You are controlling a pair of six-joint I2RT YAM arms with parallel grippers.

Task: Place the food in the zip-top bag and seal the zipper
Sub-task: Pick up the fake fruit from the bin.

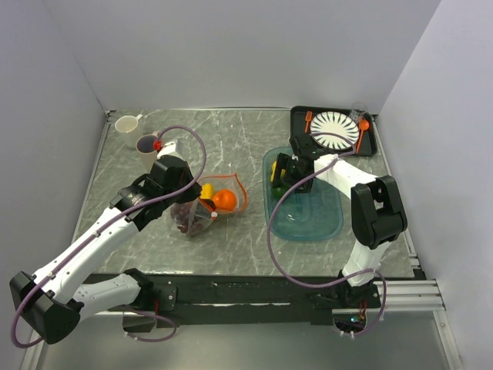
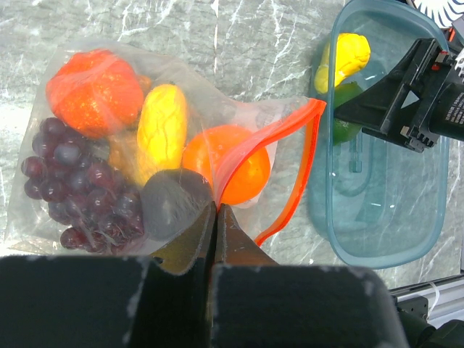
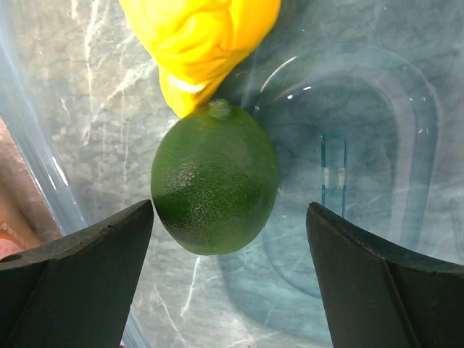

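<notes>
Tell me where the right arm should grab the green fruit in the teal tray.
Across its widest middle, coming straight down. The green fruit lies on the teal tray's floor, egg-shaped, with both long sides free. The yellow piece sits against one end, so an end-to-end grip looks blocked. The right gripper's open jaws straddle those free sides.

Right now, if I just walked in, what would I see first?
The clear zip-top bag mid-table, stuffed with a toy orange, purple grapes and yellow fruit, its mouth pinched by the left fingers. Then a round green fruit in the teal tray on the right, sitting between the wide-open right fingers.
</notes>
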